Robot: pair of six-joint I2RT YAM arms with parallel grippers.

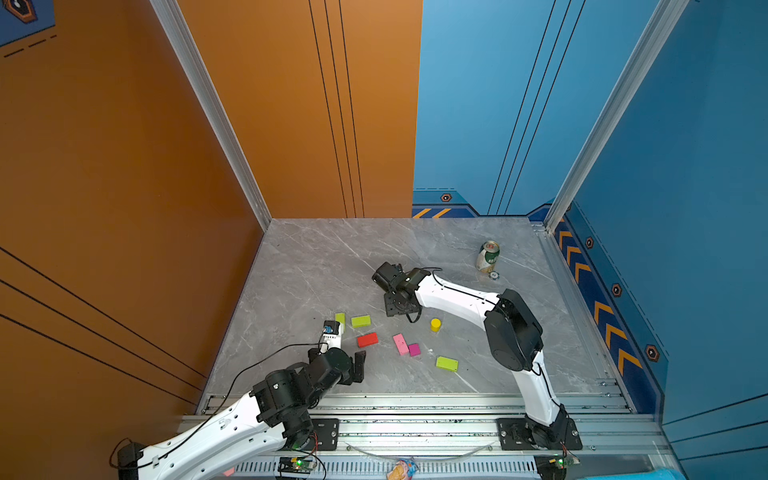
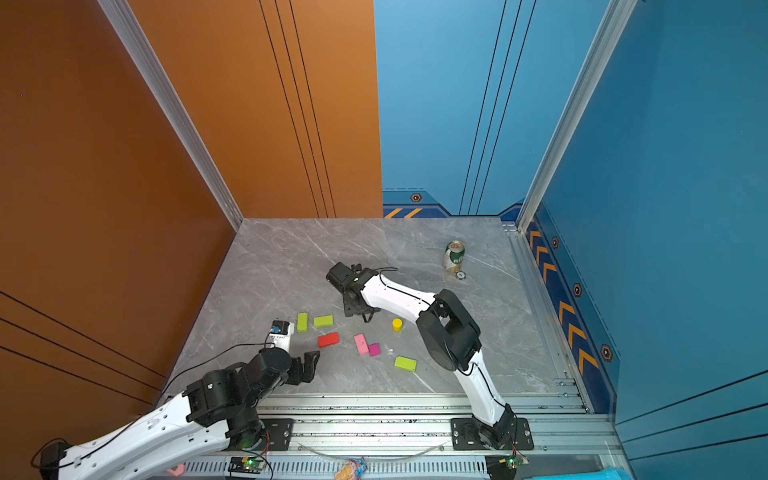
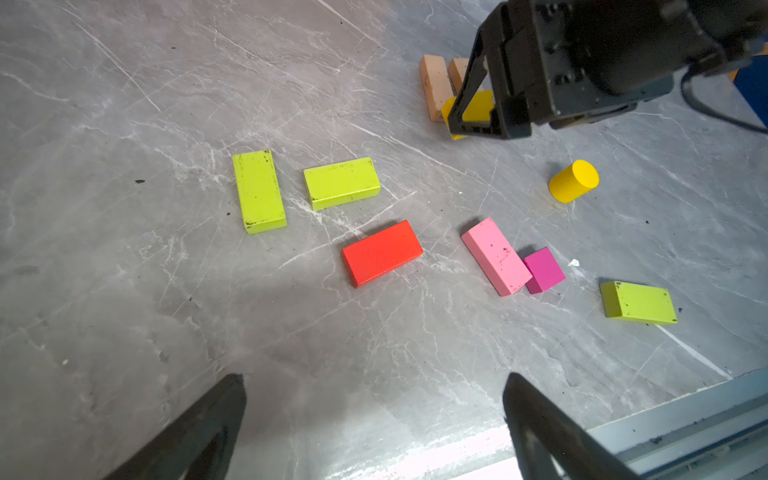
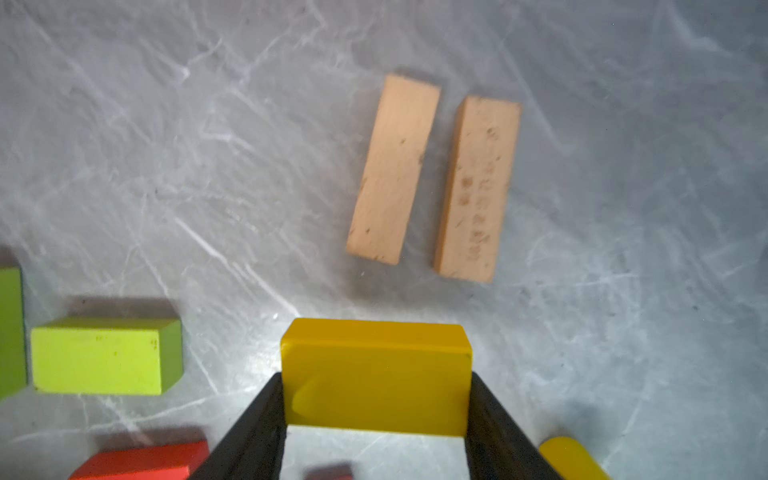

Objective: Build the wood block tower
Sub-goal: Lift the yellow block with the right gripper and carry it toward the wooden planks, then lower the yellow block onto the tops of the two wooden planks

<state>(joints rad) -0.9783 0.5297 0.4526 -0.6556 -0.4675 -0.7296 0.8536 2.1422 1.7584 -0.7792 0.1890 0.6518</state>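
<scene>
On right gripper (image 4: 376,388), fingers pinching yellow rectangle (image 4: 374,353) by its ends, block poking out past fingertips; seems lifted clear of table (image 4: 166,124), though blur leaves doubt. Two tan bars (image 4: 395,166) just beyond those fingertips, flat, side by side, narrow gap between. On left gripper (image 3: 372,386), fingers spread wide, empty. Ahead of them, scattered: three lime-green blocks (image 3: 258,191), red-orange block (image 3: 380,253), pink block (image 3: 494,255) touching magenta cube (image 3: 542,270), yellow cylinder (image 3: 573,180) farther off.
</scene>
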